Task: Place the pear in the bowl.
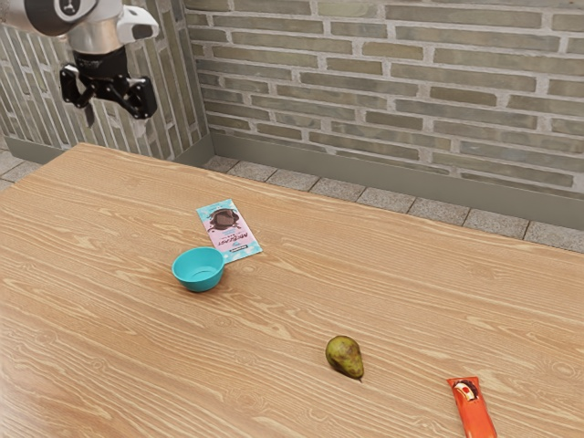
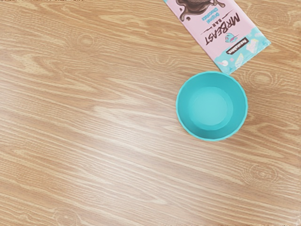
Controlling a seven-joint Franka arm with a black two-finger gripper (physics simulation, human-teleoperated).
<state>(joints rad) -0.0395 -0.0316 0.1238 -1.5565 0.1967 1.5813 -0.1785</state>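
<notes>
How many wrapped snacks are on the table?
2. The pink-and-blue packet is right beside the teal bowl. The orange packet is to the right of the pear in the exterior view, partly cut off by the picture's edge.

The table (image 1: pixel 109 365) carries a bowl (image 1: pixel 198 270), chocolate bar (image 1: pixel 235 239), pear (image 1: pixel 344 356) and packet (image 1: pixel 474 415) (bright orange).

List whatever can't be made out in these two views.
- Orange packet: near end cut off by the exterior view's lower edge; its label print is too small to read.
- Pear: underside hidden by its own body, exterior view.
- Chocolate bar: one end cut off by the wrist view's upper edge.
</notes>
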